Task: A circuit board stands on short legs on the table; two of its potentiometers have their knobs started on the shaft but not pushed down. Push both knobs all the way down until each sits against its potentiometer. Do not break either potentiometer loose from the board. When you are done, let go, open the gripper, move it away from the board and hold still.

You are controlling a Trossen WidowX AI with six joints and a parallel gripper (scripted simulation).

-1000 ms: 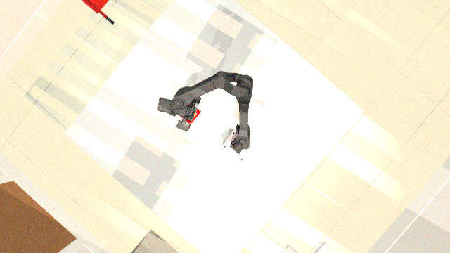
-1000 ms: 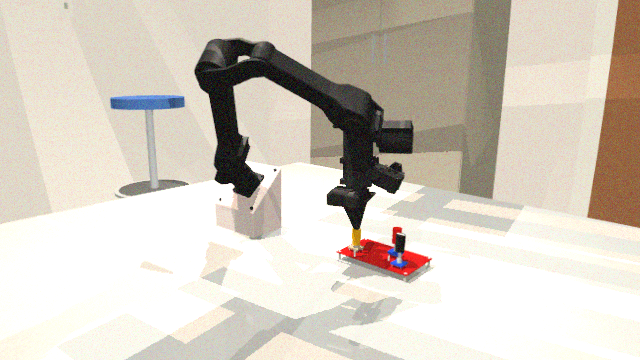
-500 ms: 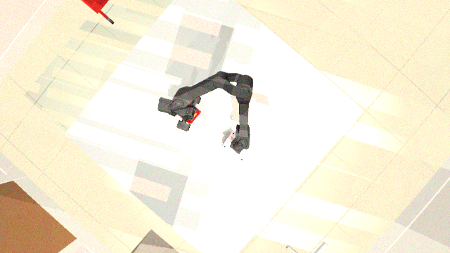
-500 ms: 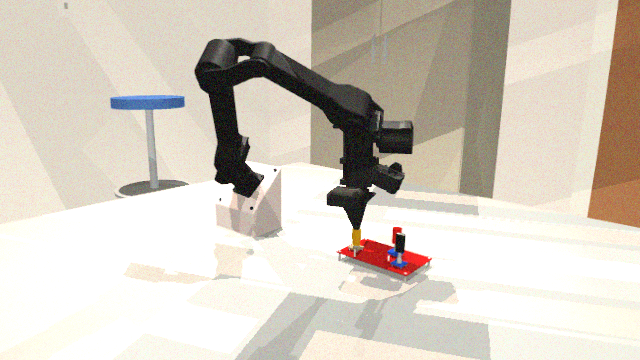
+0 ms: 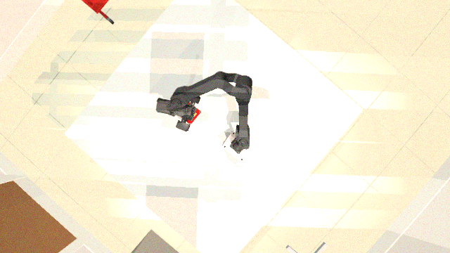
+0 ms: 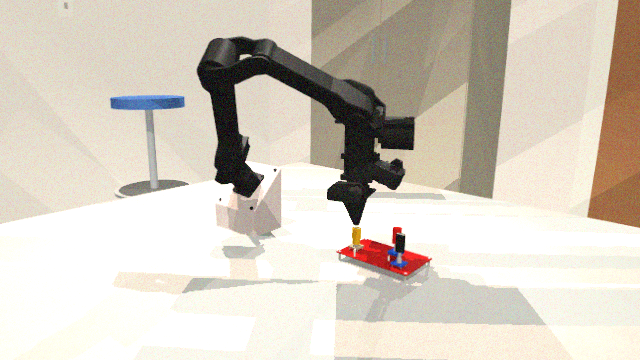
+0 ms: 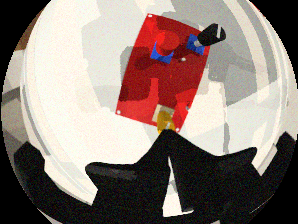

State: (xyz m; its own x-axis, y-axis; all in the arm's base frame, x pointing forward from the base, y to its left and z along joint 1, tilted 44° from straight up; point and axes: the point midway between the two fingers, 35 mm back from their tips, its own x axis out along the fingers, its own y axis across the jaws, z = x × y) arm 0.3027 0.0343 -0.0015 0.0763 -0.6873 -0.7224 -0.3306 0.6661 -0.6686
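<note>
Your board (image 5: 194, 119) (image 6: 375, 254) (image 7: 170, 80) stands on short legs on the table (image 5: 274, 147) (image 6: 165, 310) (image 7: 65, 75), carrying the yellow (image 6: 356, 236) (image 7: 165, 121), red (image 6: 397, 235) (image 7: 167, 42) and black knobs (image 6: 400, 243) (image 7: 212, 35). Your gripper (image 5: 190, 114) (image 6: 356, 223) (image 7: 166, 133) is closed on nothing, tips just above the yellow one.

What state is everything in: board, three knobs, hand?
Circuit board: standing on its short legs.
Yellow knob: upright, seating unclear.
Black knob: raised, shaft showing.
Red knob: upright, seating unclear.
Hand: shut, empty, tips at yellow knob's top.
</note>
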